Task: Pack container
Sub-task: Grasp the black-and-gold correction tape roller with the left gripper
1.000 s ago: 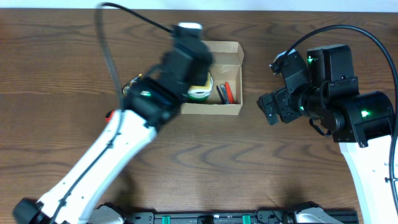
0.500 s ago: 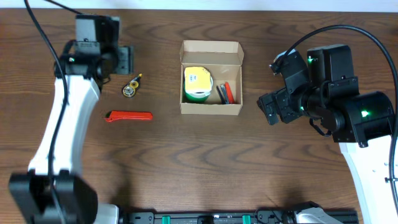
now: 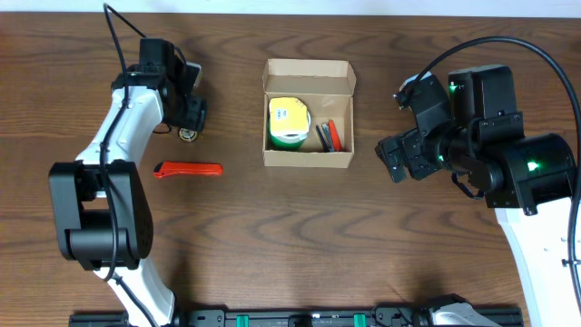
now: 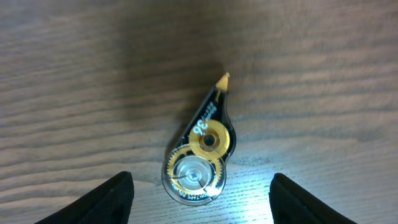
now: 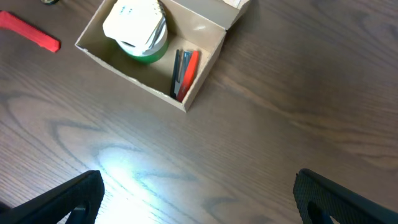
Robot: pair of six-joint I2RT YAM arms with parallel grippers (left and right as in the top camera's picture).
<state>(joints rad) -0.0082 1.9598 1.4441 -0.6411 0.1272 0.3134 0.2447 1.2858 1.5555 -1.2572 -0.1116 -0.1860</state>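
Judged partly packed. Upper centre of overhead frame: open box (image 3: 307,160) holding a tape roll (image 3: 289,123) and slim red and black items (image 3: 331,134). Left of it on desk (image 3: 272,236), unpacked: correction tape (image 4: 200,155) and red tool (image 3: 188,170). Both spread: left end effector (image 4: 200,205) over the correction tape, right end effector (image 5: 199,205) empty.

Wooden table (image 3: 300,245) bears the container (image 3: 309,160), a tape dispenser (image 4: 199,155), a red tool (image 3: 188,170)
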